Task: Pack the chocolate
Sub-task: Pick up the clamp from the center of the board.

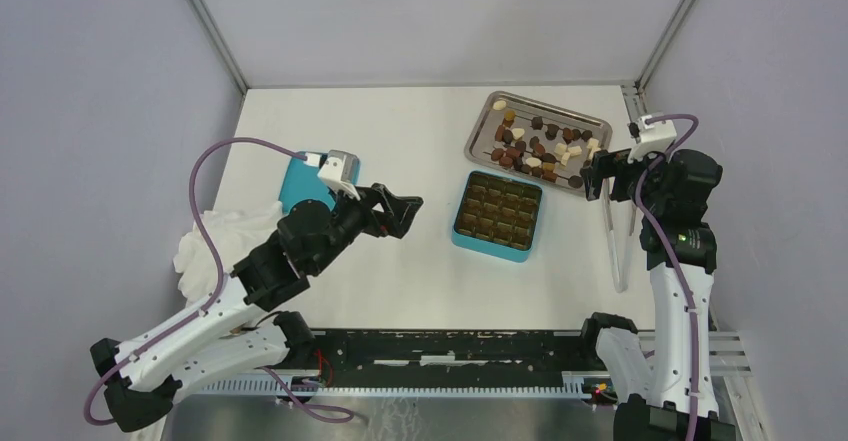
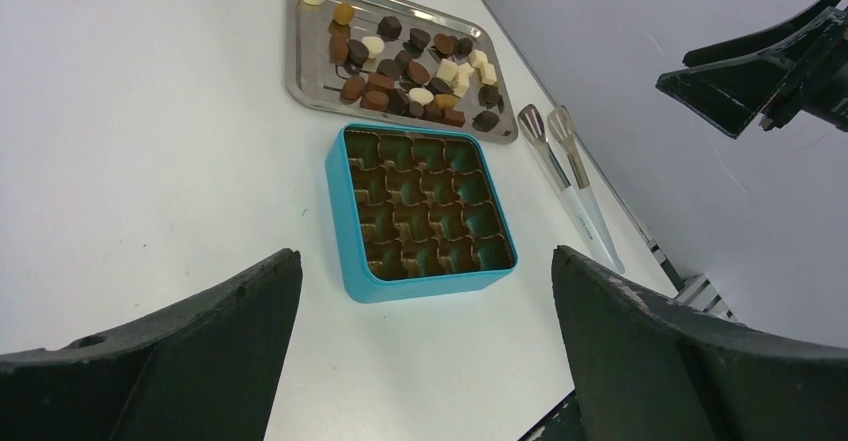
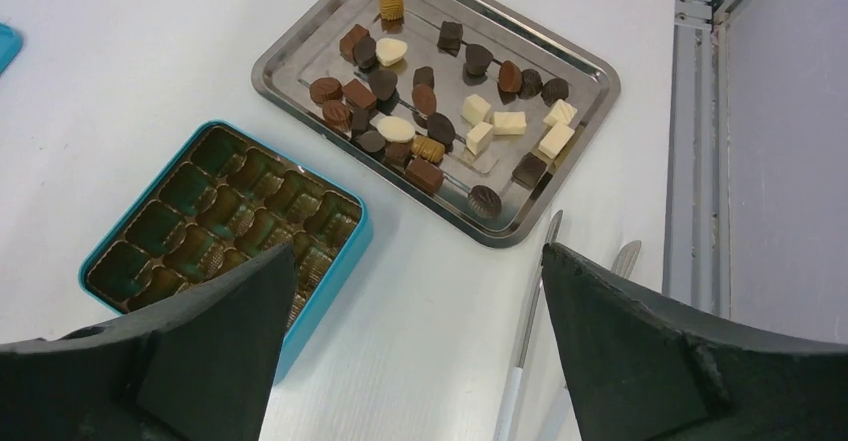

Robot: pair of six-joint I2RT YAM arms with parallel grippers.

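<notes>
The chocolate (image 1: 509, 157) is a heap of small dark, brown and cream pieces on a metal tray (image 1: 479, 123) at the back right. It also shows in the left wrist view (image 2: 418, 71) and in the right wrist view (image 3: 424, 98). The teal box (image 1: 487, 247) with its empty brown gridded insert sits just in front of the tray. My left gripper (image 1: 405, 213) is open and empty, above the table left of the box (image 2: 420, 283). My right gripper (image 1: 600, 176) is open and empty, above the tray's near right corner, well to the right of the box.
Long metal tweezers (image 1: 613, 246) lie right of the box, under my right arm; they also show in the left wrist view (image 2: 585, 216) and in the right wrist view (image 3: 532, 311). A teal lid (image 1: 300, 183) and a white cloth (image 1: 215, 241) lie at the left. Walls close the table's sides.
</notes>
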